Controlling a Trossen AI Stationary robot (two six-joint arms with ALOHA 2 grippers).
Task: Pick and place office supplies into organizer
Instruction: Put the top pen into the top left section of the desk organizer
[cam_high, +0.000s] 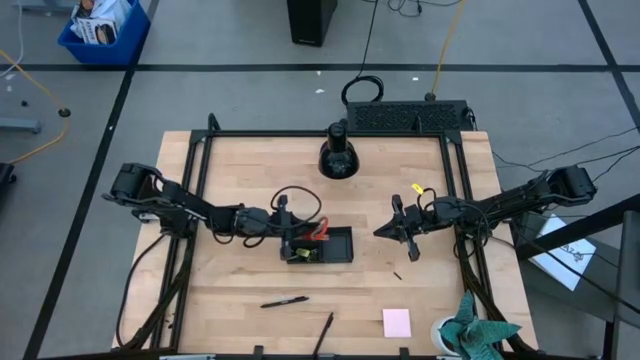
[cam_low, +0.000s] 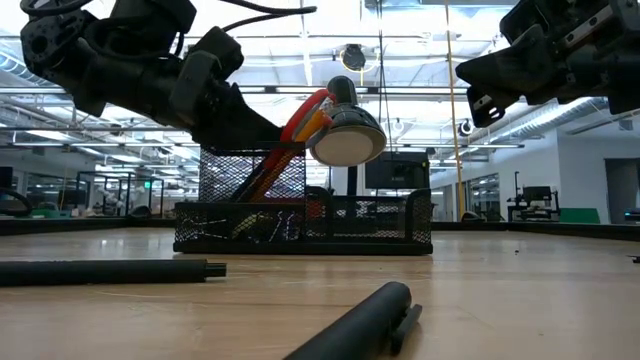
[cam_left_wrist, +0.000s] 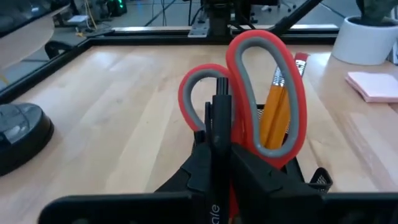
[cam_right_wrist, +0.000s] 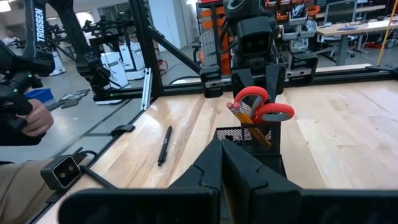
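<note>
Black pen pinched upright in the left gripper above the mesh organizer, probably so it drops beside the scissors and pencils. Right gripper waits, fingers pressed together.

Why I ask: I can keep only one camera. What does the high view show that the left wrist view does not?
Only the high view: the right end effector, shut, waiting to the right of the organizer, and two loose pens lying apart from it. Only the left wrist view: a dark pen upright at the left end effector, and orange pencils seen through the scissors handles. Both: scissors, organizer, pink pad and black dome.
</note>
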